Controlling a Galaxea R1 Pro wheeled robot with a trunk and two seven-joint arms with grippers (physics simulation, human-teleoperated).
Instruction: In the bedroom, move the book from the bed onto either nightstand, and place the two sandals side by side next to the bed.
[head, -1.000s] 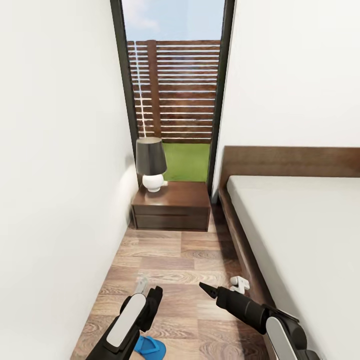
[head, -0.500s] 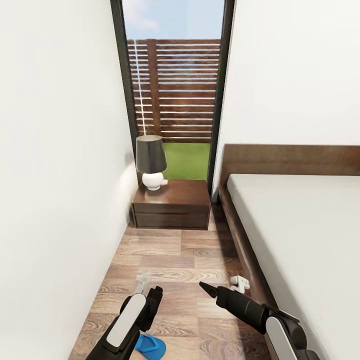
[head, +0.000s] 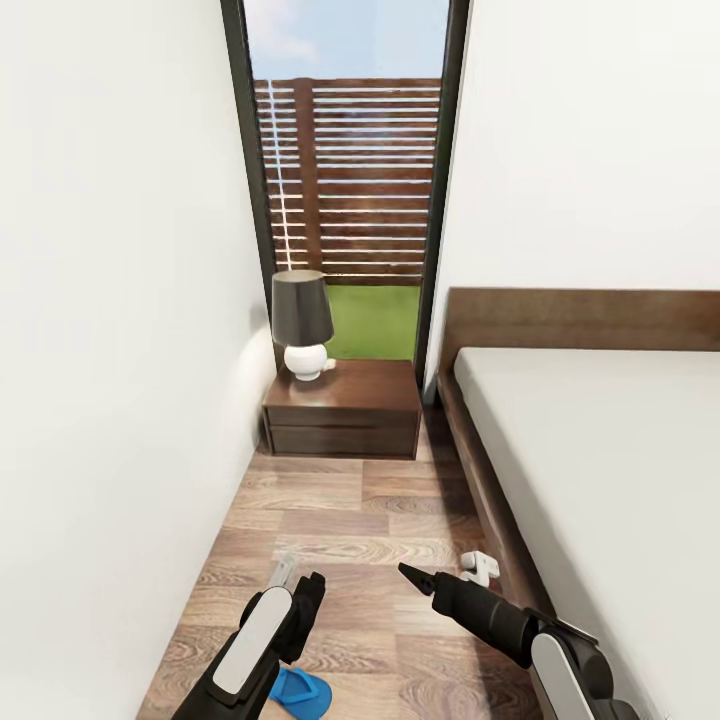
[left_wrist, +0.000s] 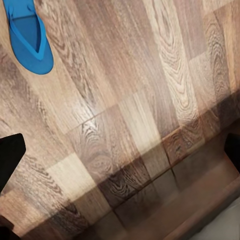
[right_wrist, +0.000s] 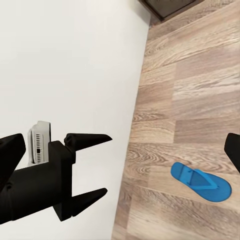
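Observation:
One blue sandal (head: 302, 691) lies on the wood floor at the picture's bottom edge, partly under my left arm. It shows partly in the left wrist view as sandal (left_wrist: 28, 36) and whole in the right wrist view as sandal (right_wrist: 201, 182). My left gripper (head: 298, 592) hovers above it, open and empty, with its jaws apart as left gripper (right_wrist: 88, 170). My right gripper (head: 412, 577) hangs open beside the bed (head: 600, 450), holding nothing. The nightstand (head: 342, 412) stands ahead under the window. The book and the other sandal are out of view.
A black-shaded lamp (head: 302, 325) stands on the nightstand's left part. A white wall (head: 110, 400) closes the left side and the dark bed frame (head: 485, 500) the right, leaving a narrow floor aisle (head: 350, 520) between them.
The whole picture has shifted up by a few pixels, so the camera moved slightly. Both arms and the sandal keep their places.

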